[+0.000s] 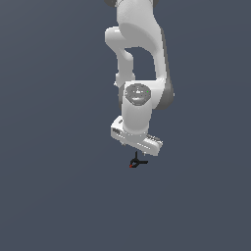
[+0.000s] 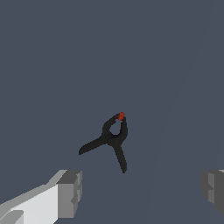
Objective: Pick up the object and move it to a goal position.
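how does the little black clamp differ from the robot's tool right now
The clamp is black with a red tip; the tool is white with grey fingers. The clamp is far smaller than the tool. The clamp's red-tipped end is closed while its handles splay; the tool stands wide open, holding nothing. Both are pincer-like.

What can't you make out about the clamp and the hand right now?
- Small black spring clamp with red tip: too tiny in the exterior view to read its prongs.
- White hand: in the wrist view the bottom edge cuts off its fingers.
- Height above the clamp: neither view settles it.
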Tool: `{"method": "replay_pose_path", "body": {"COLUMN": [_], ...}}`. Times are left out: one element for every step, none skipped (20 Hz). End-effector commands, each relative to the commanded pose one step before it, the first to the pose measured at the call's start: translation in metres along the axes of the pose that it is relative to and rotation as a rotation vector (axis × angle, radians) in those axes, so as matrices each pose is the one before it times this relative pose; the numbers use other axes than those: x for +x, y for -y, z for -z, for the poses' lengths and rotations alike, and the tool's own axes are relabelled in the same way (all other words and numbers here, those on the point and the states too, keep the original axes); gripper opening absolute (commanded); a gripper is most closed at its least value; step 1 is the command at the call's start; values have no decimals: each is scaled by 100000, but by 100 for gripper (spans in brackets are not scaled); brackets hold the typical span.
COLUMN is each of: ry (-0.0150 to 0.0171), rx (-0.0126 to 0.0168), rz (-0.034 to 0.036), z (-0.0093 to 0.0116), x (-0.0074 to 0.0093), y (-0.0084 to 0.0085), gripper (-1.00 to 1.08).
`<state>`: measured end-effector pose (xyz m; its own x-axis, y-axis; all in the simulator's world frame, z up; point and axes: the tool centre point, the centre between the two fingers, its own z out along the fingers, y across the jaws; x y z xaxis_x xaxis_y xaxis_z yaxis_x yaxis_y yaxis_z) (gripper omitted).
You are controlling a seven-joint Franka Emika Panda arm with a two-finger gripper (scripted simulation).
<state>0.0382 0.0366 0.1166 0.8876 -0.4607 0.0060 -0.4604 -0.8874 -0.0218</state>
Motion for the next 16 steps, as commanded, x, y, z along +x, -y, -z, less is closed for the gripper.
{"method": "replay_pose_path", "body": {"ry": [144,50,42,34,26,17,9,3,-3,-8,-11,-14,-16,-18,-18,-18], "rx": [-289,-125,-130,-134,-137,-133,-129,-124,-118,-112,-105,-98,-91,-83,-76,-68], "rz": [-6507,-2531,-2527,-2525,-2487,-2362,-2233,-2101,-1973,-1843,-1712,-1585,-1457,-1329,-1201,-1074], "z": [-841,-335,-336,-337,-334,-318,-302,-285,-268,-252,-234,-217,-200,-183,-166,-149], "x": [167,50,44,39,32,25,19,13,9,5,1,-1,-3,-4,-5,-6], "y": [364,146,147,146,145,138,130,123,114,107,100,91,83,76,68,61], "gripper": [100,100,100,100,100,100,100,100,100,100,100,100,100,100,100,100]}}
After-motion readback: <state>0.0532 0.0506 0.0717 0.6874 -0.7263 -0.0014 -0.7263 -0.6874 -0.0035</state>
